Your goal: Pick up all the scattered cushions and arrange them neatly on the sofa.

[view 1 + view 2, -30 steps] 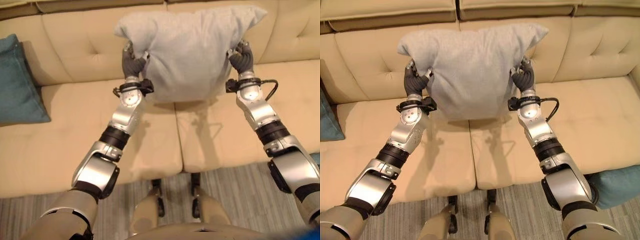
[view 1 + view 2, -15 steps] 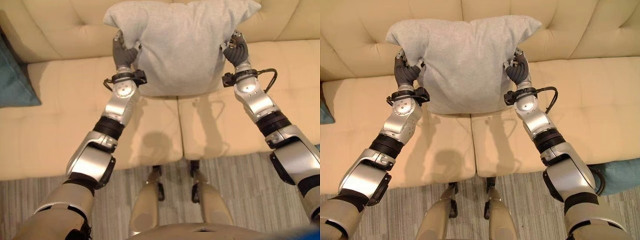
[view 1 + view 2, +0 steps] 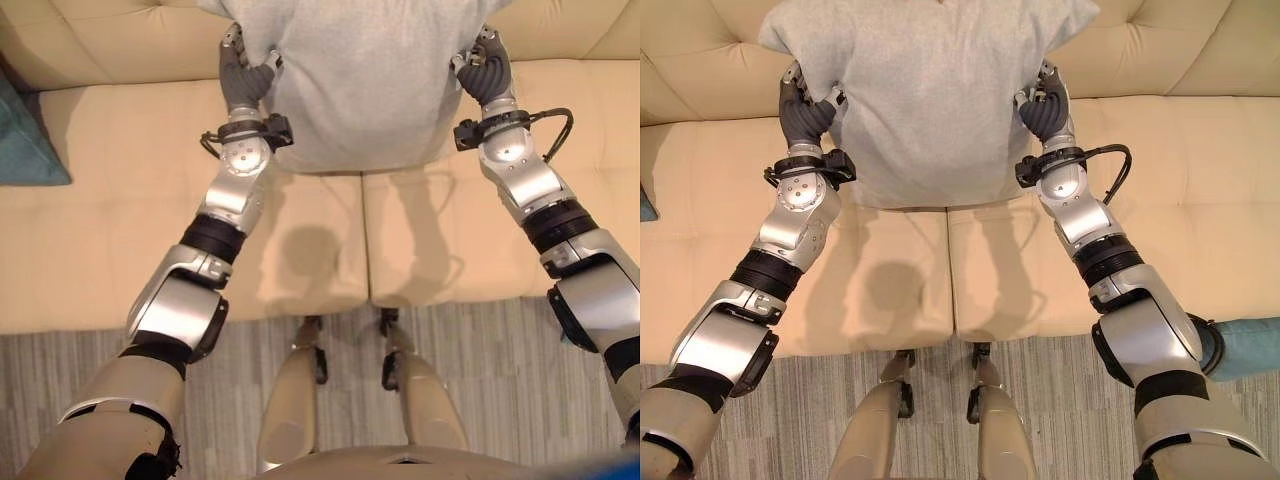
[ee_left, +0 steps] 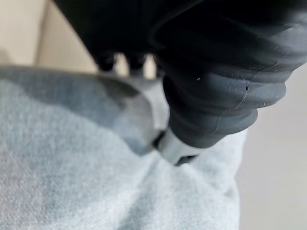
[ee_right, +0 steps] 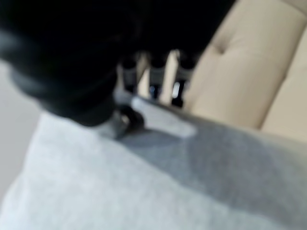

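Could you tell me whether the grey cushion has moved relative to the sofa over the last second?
Yes. The grey cushion has moved toward the sofa seat, covering more of it and less of the backrest.

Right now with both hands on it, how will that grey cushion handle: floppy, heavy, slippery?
Probably soft: the grey cushion bunches where the left hand and right hand pinch it. Likely light, since edge grips carry it. The fuzzy cloth probably won't slip.

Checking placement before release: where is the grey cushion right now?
The grey cushion hangs centred in the eye views, pinched between left hand and right hand, above the sofa seat's middle seam.
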Robot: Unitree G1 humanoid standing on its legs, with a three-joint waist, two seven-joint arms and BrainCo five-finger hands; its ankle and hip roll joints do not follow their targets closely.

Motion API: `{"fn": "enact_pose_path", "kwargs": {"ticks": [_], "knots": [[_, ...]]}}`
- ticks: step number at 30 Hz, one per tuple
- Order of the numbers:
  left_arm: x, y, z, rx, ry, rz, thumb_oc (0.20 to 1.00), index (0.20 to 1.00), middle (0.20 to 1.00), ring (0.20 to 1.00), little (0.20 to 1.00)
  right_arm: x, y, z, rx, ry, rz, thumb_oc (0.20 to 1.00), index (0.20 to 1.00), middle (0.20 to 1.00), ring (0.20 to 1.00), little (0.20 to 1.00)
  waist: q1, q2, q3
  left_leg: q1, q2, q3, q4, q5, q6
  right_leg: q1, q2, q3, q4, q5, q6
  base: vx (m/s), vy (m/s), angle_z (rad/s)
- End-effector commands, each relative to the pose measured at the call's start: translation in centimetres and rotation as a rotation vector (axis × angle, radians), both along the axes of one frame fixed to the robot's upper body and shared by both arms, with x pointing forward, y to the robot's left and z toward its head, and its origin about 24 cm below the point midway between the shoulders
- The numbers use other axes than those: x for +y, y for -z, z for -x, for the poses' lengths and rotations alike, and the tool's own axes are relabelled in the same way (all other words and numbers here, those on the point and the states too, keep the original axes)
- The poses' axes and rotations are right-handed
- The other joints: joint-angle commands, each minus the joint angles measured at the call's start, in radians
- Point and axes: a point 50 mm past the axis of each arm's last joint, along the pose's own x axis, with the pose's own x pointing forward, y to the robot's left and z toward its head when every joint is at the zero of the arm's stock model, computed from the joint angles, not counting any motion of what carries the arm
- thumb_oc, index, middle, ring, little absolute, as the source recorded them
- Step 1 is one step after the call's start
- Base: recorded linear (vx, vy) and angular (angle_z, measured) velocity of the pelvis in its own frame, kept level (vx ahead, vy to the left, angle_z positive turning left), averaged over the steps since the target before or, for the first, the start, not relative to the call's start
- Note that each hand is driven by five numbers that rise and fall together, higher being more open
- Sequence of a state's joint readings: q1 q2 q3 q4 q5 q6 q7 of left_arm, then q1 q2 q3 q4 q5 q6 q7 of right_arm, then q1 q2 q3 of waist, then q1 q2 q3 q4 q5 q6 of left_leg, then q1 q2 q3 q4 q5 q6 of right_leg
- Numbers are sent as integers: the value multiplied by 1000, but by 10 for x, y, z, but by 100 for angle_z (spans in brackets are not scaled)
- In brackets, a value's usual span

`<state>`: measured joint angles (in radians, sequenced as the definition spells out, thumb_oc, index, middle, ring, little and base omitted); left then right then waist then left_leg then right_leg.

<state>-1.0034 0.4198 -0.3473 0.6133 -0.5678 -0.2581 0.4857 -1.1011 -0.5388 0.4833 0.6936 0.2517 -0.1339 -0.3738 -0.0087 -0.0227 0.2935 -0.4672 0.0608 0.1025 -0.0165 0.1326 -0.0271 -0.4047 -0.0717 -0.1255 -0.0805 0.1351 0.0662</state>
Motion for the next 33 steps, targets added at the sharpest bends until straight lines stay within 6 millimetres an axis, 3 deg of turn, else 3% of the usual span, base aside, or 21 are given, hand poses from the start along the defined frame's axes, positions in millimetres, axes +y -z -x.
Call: {"fn": "enact_pose_path", "kwargs": {"ticks": [1, 8, 19, 26, 27, 28, 30, 31, 32, 33], "knots": [[-58, -67, 24, -329, 213, -93, 200, 200, 200, 200, 200, 60, -67, 23, -272, -260, -8, 200, 200, 200, 200, 200, 16, -33, -47, 13, -3, -32, 71, -37, -84, -5, -56, 13, 87, -24, 86, 24, 24, 4], [-58, -60, 20, -297, 206, -89, 200, 200, 200, 200, 200, 62, -57, 19, -231, -268, -26, 200, 200, 200, 200, 200, 17, -24, -35, 14, -9, -30, 73, -38, -78, -16, -62, 12, 112, -34, 84, 0, 0, 0], [-53, -58, 2, -207, 135, -160, 200, 200, 200, 200, 200, 51, -33, -5, -75, -148, 41, 200, 200, 200, 200, 200, 24, -10, 19, -42, -8, -48, 96, -30, -73, -85, -63, 12, 155, -33, 81, -9, 2, -1], [-42, -51, -7, -144, 72, -184, 200, 200, 200, 200, 200, 38, -36, -10, -58, -75, 62, 200, 200, 200, 200, 200, 23, -8, 24, -65, -8, -55, 82, -14, -77, -121, -63, 10, 166, -32, 82, 0, 0, 0], [-37, -53, -10, -130, 42, -199, 573, 573, 573, 573, 573, 35, -39, -12, -60, -48, 82, 200, 200, 200, 200, 200, 23, -7, 24, -67, -7, -56, 77, -12, -77, -127, -63, 10, 168, -33, 82, 0, 0, 0], [-28, -57, -13, -119, -7, -206, 514, 514, 514, 514, 514, 30, -46, -13, -77, -2, 95, 200, 200, 200, 200, 200, 22, -5, 25, -72, -6, -56, 72, -7, -78, -135, -64, 10, 171, -31, 83, 0, 0, 0], [-23, -60, -14, -117, -27, -204, 476, 476, 476, 476, 476, 27, -49, -13, -85, 24, 94, 200, 200, 200, 200, 200, 22, -3, 29, -74, -7, -55, 71, -5, -79, -137, -66, 7, 172, -31, 83, 1, 6, 2], [-14, -65, -15, -114, -65, -180, 592, 592, 592, 592, 592, 21, -54, -15, -95, 88, 110, 517, 517, 517, 517, 517, 21, 0, 34, -76, -7, -57, 68, -5, -79, -145, -67, 8, 174, -30, 83, 0, 0, 0], [-10, -68, -15, -115, -87, -171, 815, 815, 815, 815, 815, 18, -57, -15, -103, 115, 99, 620, 620, 620, 620, 620, 21, 3, 35, -79, -8, -57, 65, -2, -80, -146, -68, 8, 173, -28, 85, -4, 20, -3], [-10, -68, -15, -116, -87, -171, 1000, 1000, 1000, 1000, 1000, 18, -57, -15, -104, 115, 99, 925, 925, 925, 925, 925, 21, 3, 35, -79, -8, -57, 65, -2, -80, -147, -68, 8, 173, -28, 85, 0, 0, 0]]}}
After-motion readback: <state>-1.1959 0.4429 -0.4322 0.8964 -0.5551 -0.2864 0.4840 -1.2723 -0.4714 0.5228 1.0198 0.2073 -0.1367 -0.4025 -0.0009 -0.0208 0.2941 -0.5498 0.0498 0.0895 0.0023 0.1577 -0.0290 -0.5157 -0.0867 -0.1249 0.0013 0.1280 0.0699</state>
